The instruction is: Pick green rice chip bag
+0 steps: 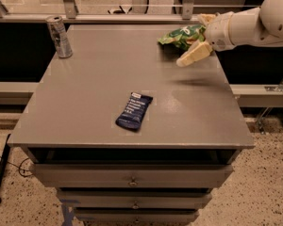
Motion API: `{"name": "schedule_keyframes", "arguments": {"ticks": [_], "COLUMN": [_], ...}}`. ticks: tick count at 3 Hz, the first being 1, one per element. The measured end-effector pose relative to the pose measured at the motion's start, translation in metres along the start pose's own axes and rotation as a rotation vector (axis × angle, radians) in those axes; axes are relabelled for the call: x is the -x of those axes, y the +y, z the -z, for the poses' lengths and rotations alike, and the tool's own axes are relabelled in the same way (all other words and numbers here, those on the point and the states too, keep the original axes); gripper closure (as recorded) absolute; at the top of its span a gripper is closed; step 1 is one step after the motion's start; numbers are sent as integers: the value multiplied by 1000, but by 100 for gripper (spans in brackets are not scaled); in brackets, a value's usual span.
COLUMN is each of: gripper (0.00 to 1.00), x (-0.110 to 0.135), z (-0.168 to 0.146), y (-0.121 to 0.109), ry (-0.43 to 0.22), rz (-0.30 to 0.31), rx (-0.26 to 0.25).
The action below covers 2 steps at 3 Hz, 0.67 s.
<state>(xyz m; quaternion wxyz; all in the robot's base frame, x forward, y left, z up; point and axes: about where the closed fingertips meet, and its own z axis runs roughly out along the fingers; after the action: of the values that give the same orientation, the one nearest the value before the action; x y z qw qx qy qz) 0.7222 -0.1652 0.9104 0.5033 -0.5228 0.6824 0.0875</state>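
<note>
Jaws wide apart w/ nothing held; gripper [191, 40] beside green rice chip bag [178, 35].

Far right, the pincer [192, 40] seemingly hides one end of the green rice chip bag [177, 36].

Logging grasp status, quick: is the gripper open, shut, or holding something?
Gripper: open, far right of the table, fingers either side of the green bag, nothing held.
</note>
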Motion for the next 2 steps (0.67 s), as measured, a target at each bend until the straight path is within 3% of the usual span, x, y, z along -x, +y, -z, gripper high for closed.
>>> {"name": "schedule_keyframes", "arguments": {"ticks": [2], "gripper": [0], "x": [11], "z": [-31], "y": [-35], "ry": [-39], "rz": [45], "rx": [-26]}}
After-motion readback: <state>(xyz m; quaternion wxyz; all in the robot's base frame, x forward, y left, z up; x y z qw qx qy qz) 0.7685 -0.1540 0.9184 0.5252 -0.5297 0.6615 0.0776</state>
